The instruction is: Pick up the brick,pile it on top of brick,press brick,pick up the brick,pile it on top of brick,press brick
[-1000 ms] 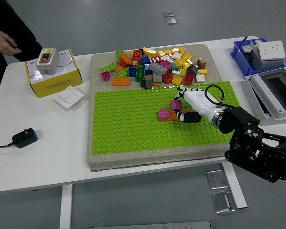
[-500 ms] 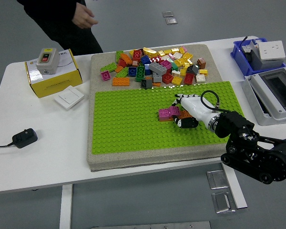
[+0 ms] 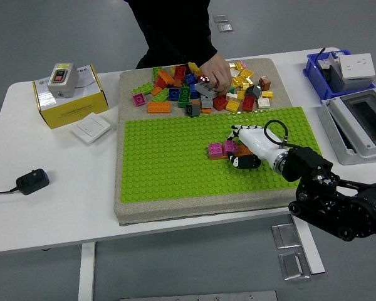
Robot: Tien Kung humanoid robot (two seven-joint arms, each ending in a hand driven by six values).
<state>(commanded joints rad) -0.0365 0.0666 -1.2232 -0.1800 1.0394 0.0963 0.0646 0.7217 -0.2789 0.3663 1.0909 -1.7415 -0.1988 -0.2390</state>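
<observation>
Head view showed the right hand [image 3: 243, 149], white with black joints, lying low on the bright green studded baseplate [image 3: 169, 169], its fingers curled down over a small stack of magenta and orange plastic bricks [image 3: 222, 149]. Compared with half a second earlier, the hand and stack had barely shifted, which suggested the pressing step was under way rather than a fresh pick. The main change was at the far side: a person's hand [image 3: 214, 68] had come down into the loose heap of mixed coloured bricks [image 3: 200, 88] beyond the baseplate. That intrusion could disturb the supply for the next pick. No left hand was visible above the white table [image 3: 50, 194].
</observation>
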